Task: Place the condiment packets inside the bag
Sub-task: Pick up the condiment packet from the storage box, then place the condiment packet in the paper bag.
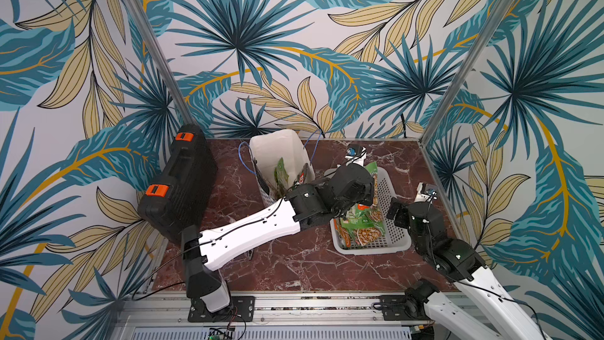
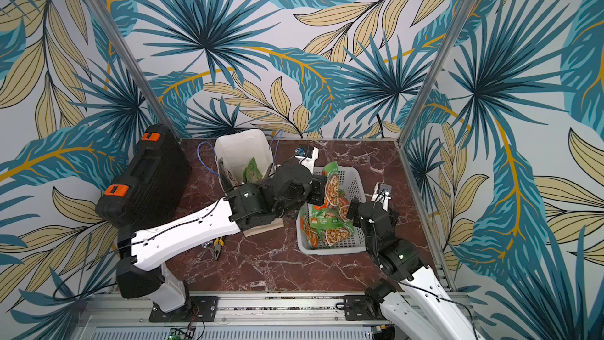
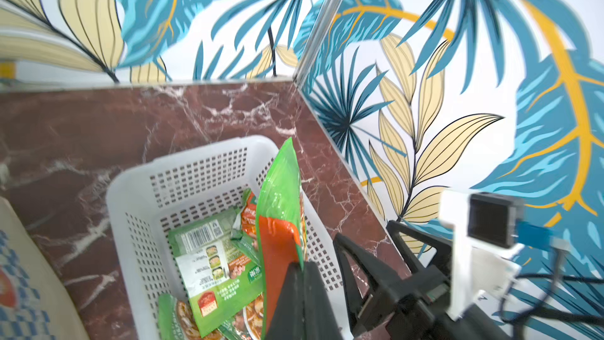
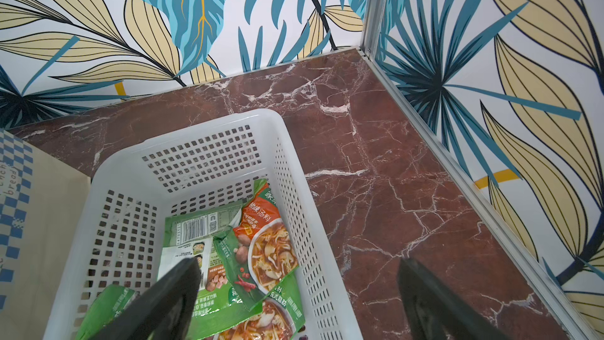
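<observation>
**One packet held above the basket, its transfer to the bag not yet made**

The held packet [image 3: 281, 207], green and orange, was clamped edge-on between the closed jaws of the left gripper [image 3: 302, 266] above the white basket [image 3: 183, 155]. More condiment packets [image 4: 268, 250] lay in the basket. A bagged packet [image 1: 281, 174] was seen inside the bag [image 1: 277, 145], which stood open just beside the basket. The step was judged to be the carry: the packet would have to be swung over the bag's rim and released. The blue cord handles [image 1: 243, 158] could be snagged on the way. The right gripper [image 4: 299, 269] was held over the basket, jaws wide apart and empty. A black case [image 1: 183, 184] and pliers [image 2: 217, 246] lay off the route.
</observation>
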